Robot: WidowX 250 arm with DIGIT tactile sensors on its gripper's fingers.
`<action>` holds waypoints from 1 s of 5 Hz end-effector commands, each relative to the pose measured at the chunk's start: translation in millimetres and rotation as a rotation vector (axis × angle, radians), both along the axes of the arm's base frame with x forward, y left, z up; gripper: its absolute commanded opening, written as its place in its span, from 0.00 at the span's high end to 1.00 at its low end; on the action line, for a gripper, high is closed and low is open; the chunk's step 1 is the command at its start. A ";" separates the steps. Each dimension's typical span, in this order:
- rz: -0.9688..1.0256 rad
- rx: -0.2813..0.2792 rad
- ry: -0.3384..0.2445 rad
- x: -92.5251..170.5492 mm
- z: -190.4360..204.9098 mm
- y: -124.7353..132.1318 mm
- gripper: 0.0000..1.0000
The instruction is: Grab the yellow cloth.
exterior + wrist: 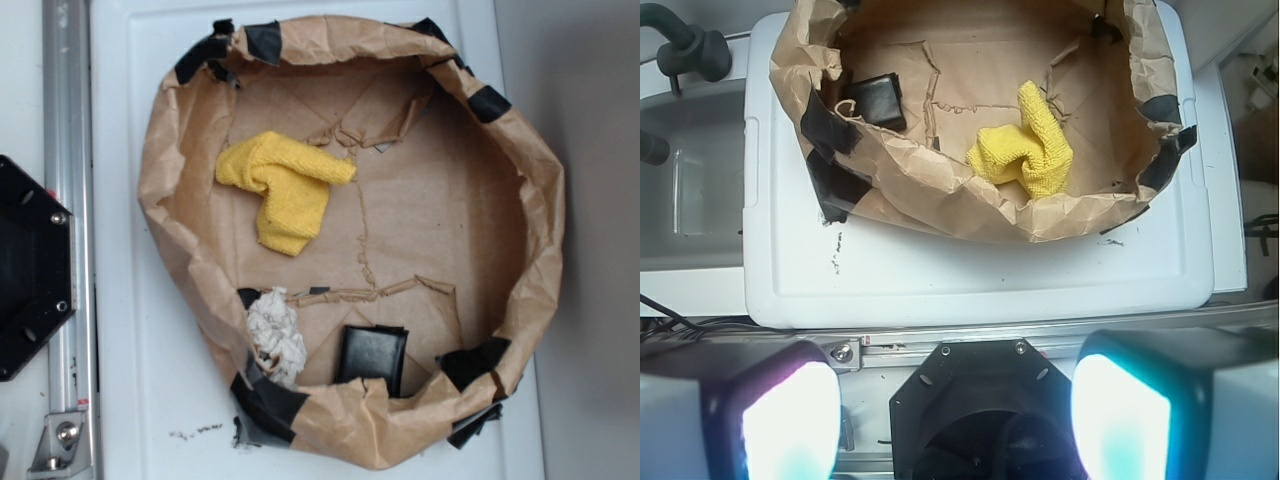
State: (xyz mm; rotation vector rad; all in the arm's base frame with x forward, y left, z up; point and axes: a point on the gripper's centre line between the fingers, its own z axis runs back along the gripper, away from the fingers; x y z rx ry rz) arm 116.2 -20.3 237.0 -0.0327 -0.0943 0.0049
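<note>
The yellow cloth [283,190] lies crumpled in the upper left part of a brown paper-lined basin [520,200]. It also shows in the wrist view [1025,150], near the basin's near wall. My gripper [955,420] is open and empty, with its two glowing fingertips [790,425] wide apart at the bottom of the wrist view. It hangs high above the robot's black base [985,400], well short of the basin and the cloth. The gripper itself is out of the exterior view.
A black square box [372,357] and a white stained paper wad [275,335] lie at the basin's front. The basin sits on a white lid [980,280]. An aluminium rail [68,200] and the black base [30,265] are at the left.
</note>
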 end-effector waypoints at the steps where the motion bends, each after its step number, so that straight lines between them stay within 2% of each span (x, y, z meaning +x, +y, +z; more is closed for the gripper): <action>1: 0.000 0.000 0.000 0.0 0.0 0.0 0.00; 2: -0.065 0.037 -0.073 48.9 -2.9 32.3 0.00; 3: -0.176 0.099 -0.140 93.7 -25.5 39.6 0.00; 4: -0.223 0.103 -0.108 116.2 -59.8 47.3 0.00; 5: -0.281 0.103 -0.036 137.0 -111.5 47.7 0.00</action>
